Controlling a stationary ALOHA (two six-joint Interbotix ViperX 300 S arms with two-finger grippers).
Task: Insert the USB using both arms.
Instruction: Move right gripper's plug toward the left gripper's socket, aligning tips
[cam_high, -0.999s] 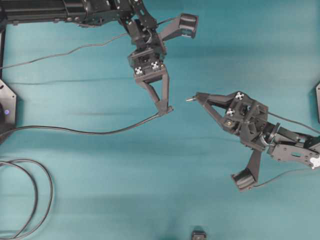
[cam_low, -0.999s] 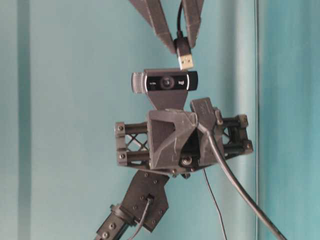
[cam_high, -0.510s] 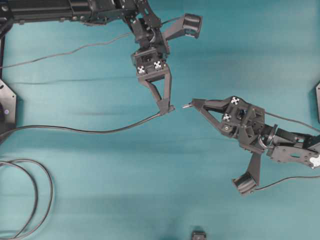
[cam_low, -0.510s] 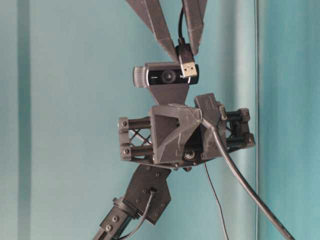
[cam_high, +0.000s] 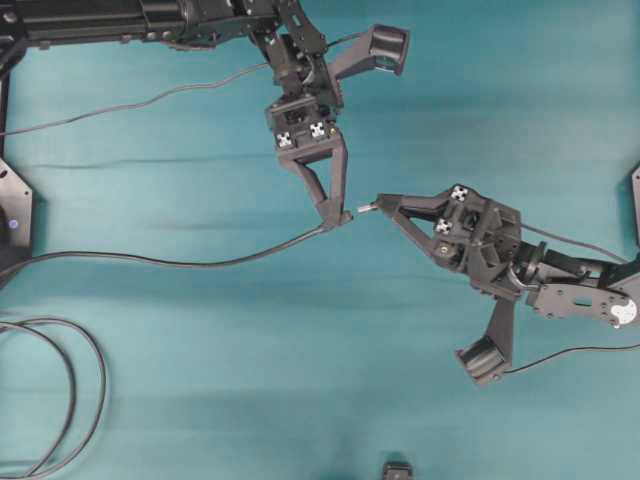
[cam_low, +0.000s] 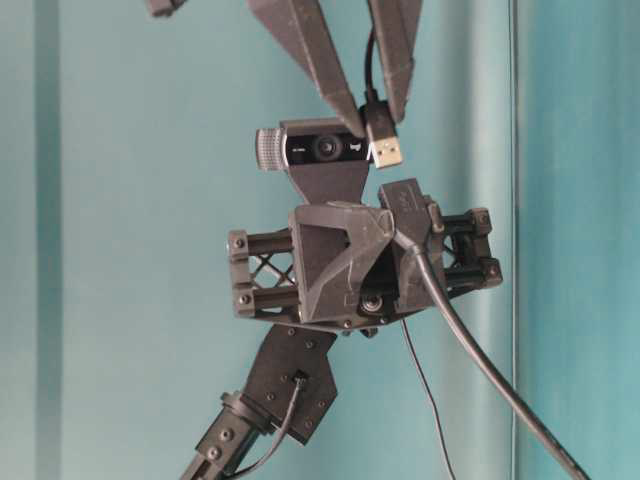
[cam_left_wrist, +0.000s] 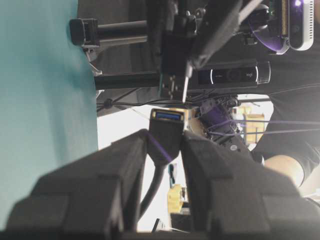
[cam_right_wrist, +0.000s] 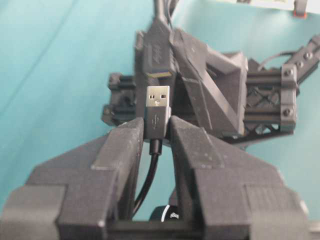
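You are close to the end of the approach, but the insertion itself is not done. Your right gripper (cam_high: 382, 203) is closed on the USB (cam_right_wrist: 156, 110), with the fingers (cam_right_wrist: 120, 145) pressing the dark body from both sides and the silvery metal tip standing free in front of them. Your left gripper (cam_high: 338, 213) is closed in the same way on the socket (cam_left_wrist: 166, 134), whose cable (cam_high: 160, 262) runs away over the teal table (cam_high: 200, 380) to the left.

In the overhead view the two tips are just beside each other, the USB tip (cam_high: 366, 209) pointing at the left gripper, with only a small gap visible between them. I judge that the grasping and lifting of both parts is finished, and what is left is the fine alignment and the final push.

The overhead view gives you the gap and the direction, but it does not show the height or the rotation of the plug. The right wrist view shows this better: the plug face with its two small square holes is turned up, and the socket (cam_right_wrist: 159, 52) is straight ahead of it. The left wrist view shows the blue opening of the socket. The table-level view shows the plug (cam_low: 385, 143) hanging beside the left wrist camera (cam_low: 318, 149), but the socket mouth I cannot see there.
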